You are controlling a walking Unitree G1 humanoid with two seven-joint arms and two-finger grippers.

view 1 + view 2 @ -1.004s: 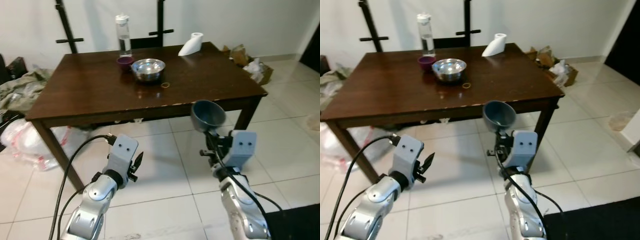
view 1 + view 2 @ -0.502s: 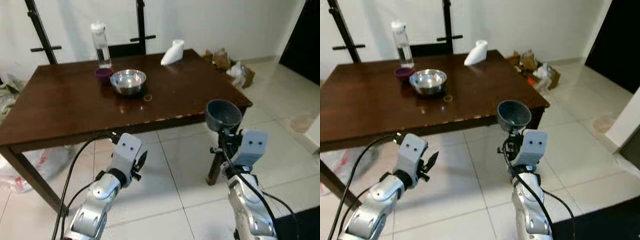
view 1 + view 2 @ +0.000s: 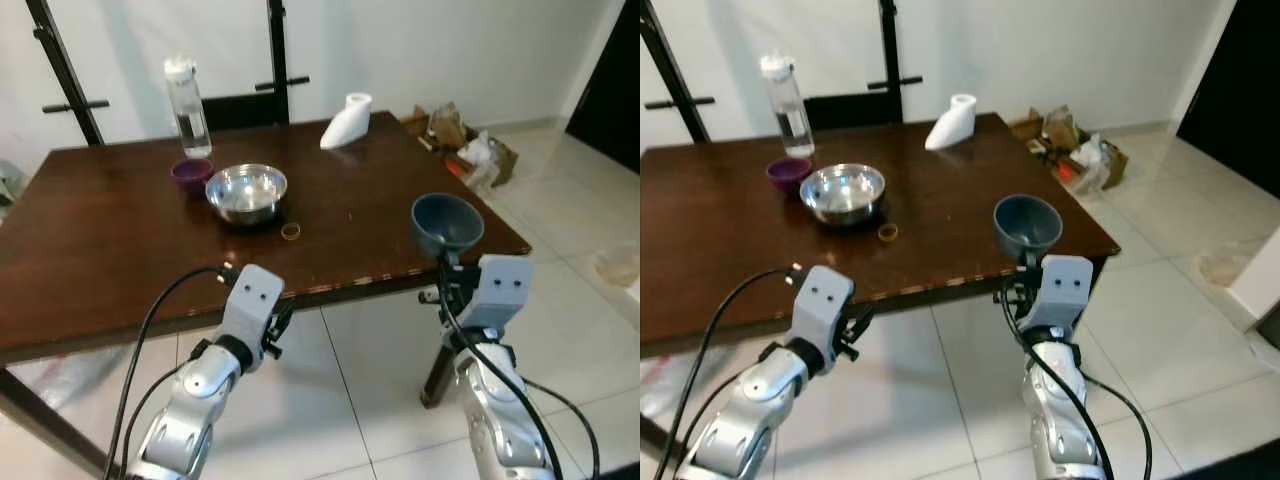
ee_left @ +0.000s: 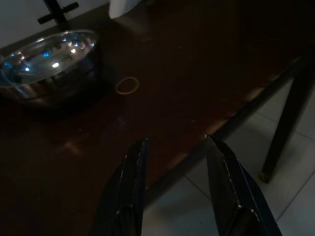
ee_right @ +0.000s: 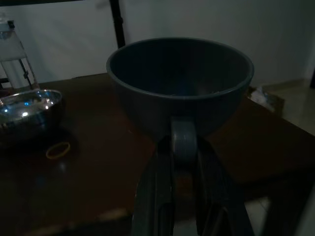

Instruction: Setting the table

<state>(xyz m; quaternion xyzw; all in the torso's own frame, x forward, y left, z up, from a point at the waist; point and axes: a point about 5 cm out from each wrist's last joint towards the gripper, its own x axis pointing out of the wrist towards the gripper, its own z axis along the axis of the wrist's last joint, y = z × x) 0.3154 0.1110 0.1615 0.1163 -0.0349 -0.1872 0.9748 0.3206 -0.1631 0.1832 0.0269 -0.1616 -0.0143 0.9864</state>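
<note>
My right gripper (image 3: pixel 447 268) is shut on the handle of a dark blue-grey bowl (image 3: pixel 447 222), held upright above the near right corner of the brown wooden table (image 3: pixel 110 260). In the right wrist view the bowl (image 5: pixel 180 83) sits just over the fingers (image 5: pixel 151 206). My left gripper (image 4: pixel 174 147) is open and empty at the table's near edge, seen from the head at the left gripper (image 3: pixel 280 322). On the table stand a steel bowl (image 3: pixel 246 193), a small purple bowl (image 3: pixel 190 173), a clear water bottle (image 3: pixel 186 107) and a yellow rubber band (image 3: pixel 291 231).
A white slanted vase-like holder stands at the far right of the table. A dark chair (image 3: pixel 240 105) and black stand legs (image 3: pixel 58 60) are behind it. Boxes and bags (image 3: pixel 465 145) clutter the tiled floor (image 3: pixel 570 200) on the right.
The camera has come closer to the table and both arms with it. The bowl, earlier before the table's edge, is now above its near right corner. The left gripper reached the edge.
</note>
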